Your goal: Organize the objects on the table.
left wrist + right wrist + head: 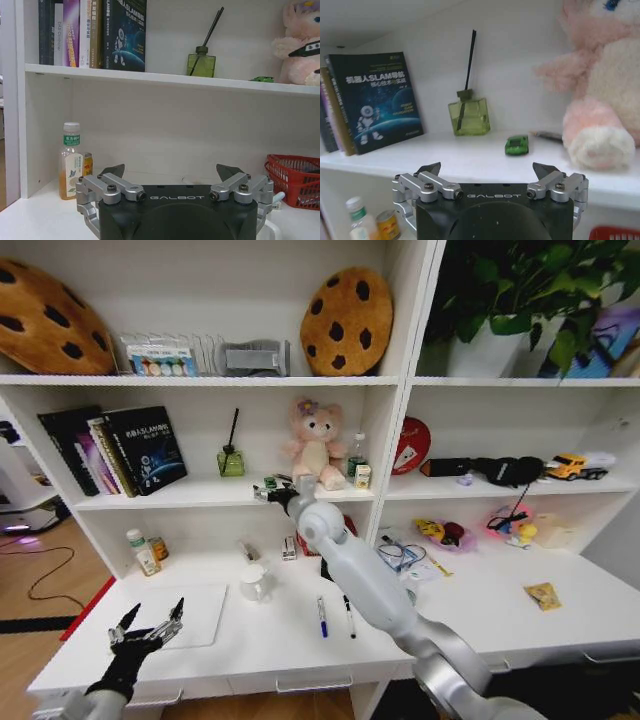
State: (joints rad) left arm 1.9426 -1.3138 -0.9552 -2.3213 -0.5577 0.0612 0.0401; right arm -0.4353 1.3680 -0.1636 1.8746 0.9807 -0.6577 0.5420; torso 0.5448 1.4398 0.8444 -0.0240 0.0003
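My right hand point(272, 492) is raised to the shelf, fingers apart and empty, with one tiny green toy car point(516, 145) just beyond it at twelve o'clock, beside the pink plush bear point(314, 444). My left hand point(148, 628) hovers low over the table point(260, 635) at seven o'clock, fingers spread. Two pens point(321, 617) lie side by side at the table's middle; one yellow snack packet point(543, 595) sits at three o'clock.

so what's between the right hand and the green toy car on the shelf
Nothing: in the right wrist view, bare white shelf lies between the open right hand and the small green toy car.
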